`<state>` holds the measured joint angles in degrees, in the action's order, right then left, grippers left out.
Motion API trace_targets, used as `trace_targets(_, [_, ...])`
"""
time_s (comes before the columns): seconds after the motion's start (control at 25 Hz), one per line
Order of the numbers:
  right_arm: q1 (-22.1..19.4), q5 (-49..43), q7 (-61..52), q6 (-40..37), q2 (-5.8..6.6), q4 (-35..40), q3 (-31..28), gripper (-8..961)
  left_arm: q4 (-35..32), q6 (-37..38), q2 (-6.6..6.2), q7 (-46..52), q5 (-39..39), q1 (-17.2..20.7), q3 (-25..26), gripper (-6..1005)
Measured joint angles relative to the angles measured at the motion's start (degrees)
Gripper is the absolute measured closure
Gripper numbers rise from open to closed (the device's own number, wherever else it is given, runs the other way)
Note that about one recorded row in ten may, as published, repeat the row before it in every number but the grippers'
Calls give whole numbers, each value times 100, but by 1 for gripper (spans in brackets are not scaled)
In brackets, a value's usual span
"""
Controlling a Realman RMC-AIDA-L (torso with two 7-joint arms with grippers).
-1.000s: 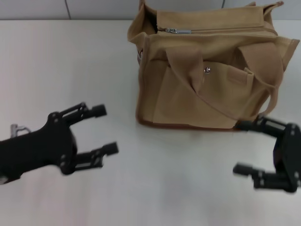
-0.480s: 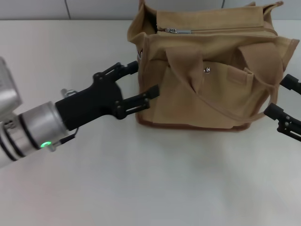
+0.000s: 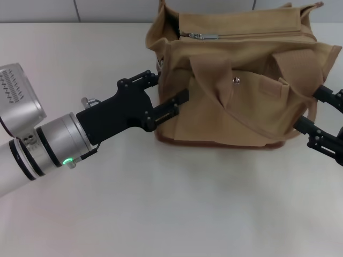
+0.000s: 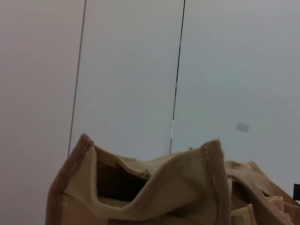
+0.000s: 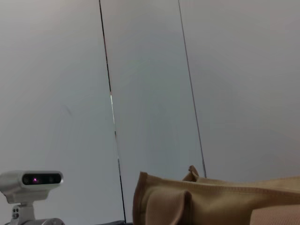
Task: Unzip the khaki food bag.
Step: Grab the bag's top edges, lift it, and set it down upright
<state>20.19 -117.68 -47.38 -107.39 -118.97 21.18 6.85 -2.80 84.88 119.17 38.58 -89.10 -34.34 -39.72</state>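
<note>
while the bag (image 3: 236, 80) stands upright on the table (image 3: 177, 214) with its top zipper shut, my left gripper (image 3: 167, 93) sits spread wide against the bag's left end, holding nothing. my right gripper (image 3: 316, 115) waits open and empty at the bag's right end, near a handle (image 3: 300, 69). the canvas looks soft, light and likely to sag, so one end wants bracing; the small silver pull (image 3: 202, 36), at the zipper's left end, seems the proper hold.
</note>
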Motion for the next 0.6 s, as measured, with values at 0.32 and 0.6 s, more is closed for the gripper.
trace_targets(0.32, [31,0,4,92,-6,-45,23,124,79,31,0,-181,2,32,21,588])
trace_targets(0.6, [36,0,8,131,-12,-62,-2,125,148,35,1,-368,1,53,95,860])
